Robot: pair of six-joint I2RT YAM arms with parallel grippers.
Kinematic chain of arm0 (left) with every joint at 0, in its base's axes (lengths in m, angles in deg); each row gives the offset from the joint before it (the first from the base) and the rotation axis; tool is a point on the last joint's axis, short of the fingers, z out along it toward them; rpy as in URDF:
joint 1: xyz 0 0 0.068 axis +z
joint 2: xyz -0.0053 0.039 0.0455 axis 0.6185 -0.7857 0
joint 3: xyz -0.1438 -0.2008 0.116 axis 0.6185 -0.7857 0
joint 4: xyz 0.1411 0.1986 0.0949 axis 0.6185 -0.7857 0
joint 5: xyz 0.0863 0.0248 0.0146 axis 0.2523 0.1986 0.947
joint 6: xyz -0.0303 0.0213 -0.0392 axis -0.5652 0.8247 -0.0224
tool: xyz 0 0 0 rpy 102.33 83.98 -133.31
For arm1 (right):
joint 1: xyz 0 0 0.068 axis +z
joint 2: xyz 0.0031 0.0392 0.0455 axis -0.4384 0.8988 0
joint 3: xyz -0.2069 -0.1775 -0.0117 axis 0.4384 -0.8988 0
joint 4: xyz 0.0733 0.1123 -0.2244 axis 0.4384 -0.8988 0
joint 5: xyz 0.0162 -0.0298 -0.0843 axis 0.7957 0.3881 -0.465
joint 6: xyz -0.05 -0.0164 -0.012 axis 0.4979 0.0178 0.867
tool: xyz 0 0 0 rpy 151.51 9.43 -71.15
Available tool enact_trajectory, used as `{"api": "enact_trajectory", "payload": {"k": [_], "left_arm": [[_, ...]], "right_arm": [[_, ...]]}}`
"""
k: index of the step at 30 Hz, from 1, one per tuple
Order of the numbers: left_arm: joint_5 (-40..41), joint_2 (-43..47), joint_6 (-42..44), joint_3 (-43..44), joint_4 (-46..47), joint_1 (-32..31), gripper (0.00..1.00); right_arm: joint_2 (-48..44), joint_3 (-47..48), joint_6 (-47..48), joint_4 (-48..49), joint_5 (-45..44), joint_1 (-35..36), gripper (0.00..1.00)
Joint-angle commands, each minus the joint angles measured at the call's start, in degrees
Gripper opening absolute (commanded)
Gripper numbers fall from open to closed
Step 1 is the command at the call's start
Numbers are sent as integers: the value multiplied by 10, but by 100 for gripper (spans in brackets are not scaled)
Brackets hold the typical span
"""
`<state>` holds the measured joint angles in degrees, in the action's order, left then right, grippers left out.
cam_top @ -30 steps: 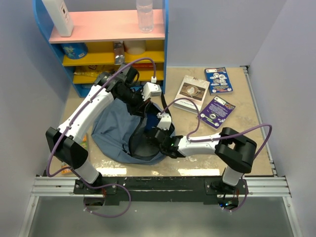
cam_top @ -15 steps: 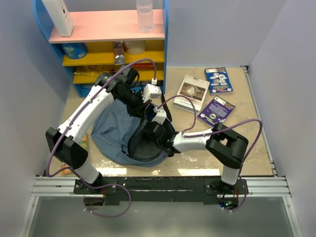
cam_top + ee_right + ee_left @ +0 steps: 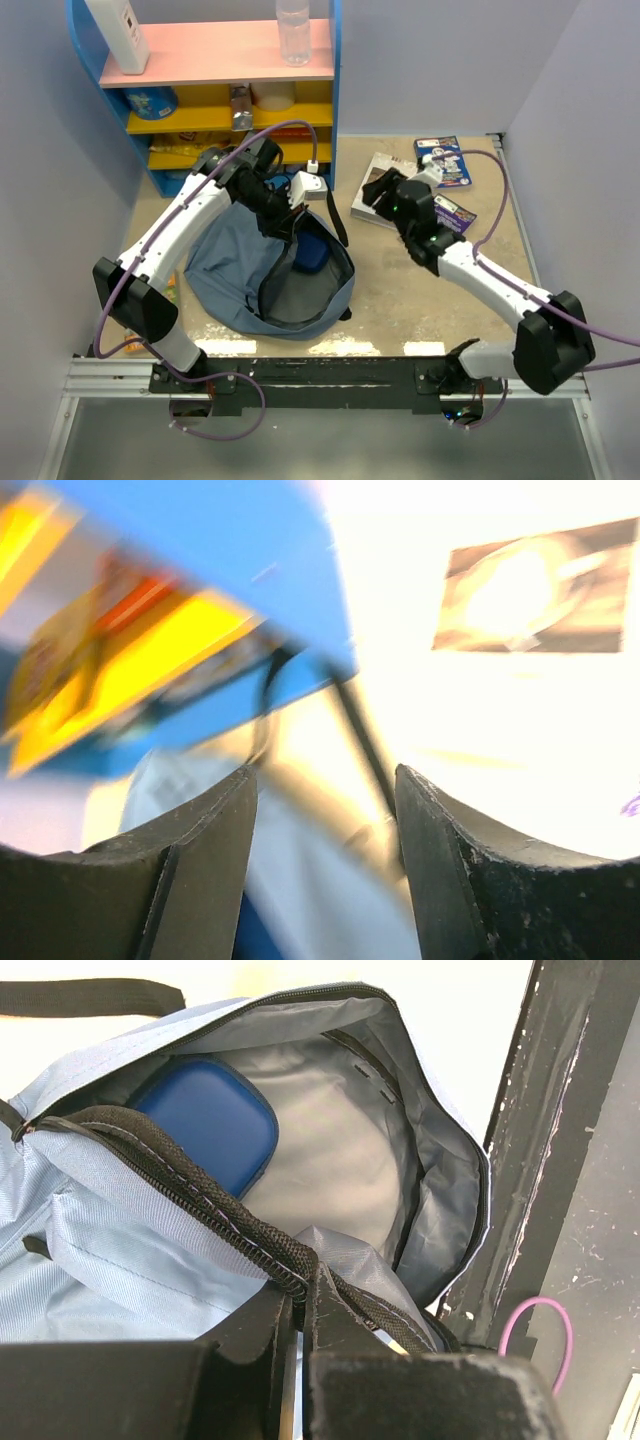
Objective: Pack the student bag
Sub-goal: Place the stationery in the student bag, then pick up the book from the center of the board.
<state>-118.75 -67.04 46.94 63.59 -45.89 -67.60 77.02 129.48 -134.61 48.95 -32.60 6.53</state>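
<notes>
The student bag [image 3: 235, 270], a slate-blue backpack, lies open left of the table's middle. A dark-blue pencil case [image 3: 311, 251] lies inside it, also in the left wrist view as the blue case [image 3: 207, 1124] against the grey lining [image 3: 340, 1160]. My left gripper [image 3: 291, 214] is shut on the bag's black zipper edge [image 3: 250, 1235] and holds the mouth up. My right gripper [image 3: 372, 192] hangs over the white book [image 3: 383, 162] at the back, open and empty. Its view is blurred, with its fingers [image 3: 190, 860] apart.
A blue and yellow shelf unit [image 3: 240, 120] stands at the back left with a clear bottle [image 3: 292, 30] and a white bottle [image 3: 118, 30] on top. A blue book [image 3: 445, 160] and a purple book [image 3: 458, 213] lie at the back right.
My right arm has come out of the bag and swung back right over the white book, its jaws opening. The pencil case stays in the bag. The left gripper keeps its hold.
</notes>
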Motion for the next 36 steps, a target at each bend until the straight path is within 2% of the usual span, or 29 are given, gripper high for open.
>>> {"api": "enact_trajectory", "payload": {"k": [1, 3, 7, 8, 14, 28, 32, 36], "left_arm": [[-21, 20, 4, 0, 5, -3, 0], [-21, 19, 4, 0, 5, -3, 0], [-23, 17, 6, -3, 5, -3, 0], [-23, 16, 7, -5, 6, -3, 0], [-22, 17, 15, -28, 11, -3, 0], [-24, 5, 17, -32, 18, -3, 0], [-23, 3, 18, -32, 20, -3, 0], [-23, 0, 17, -32, 20, -3, 0]], "right_arm": [[63, 43, 25, -71, 65, -124, 61], [100, 77, 25, -66, 90, -164, 61], [218, 172, 36, -93, 134, -239, 53], [264, 192, 41, -101, 140, -245, 52], [360, 267, 46, -60, 167, -278, 49], [439, 311, 39, -25, 200, -304, 49], [438, 291, 28, 6, 220, -304, 42], [436, 276, 15, 21, 244, -302, 26]]}}
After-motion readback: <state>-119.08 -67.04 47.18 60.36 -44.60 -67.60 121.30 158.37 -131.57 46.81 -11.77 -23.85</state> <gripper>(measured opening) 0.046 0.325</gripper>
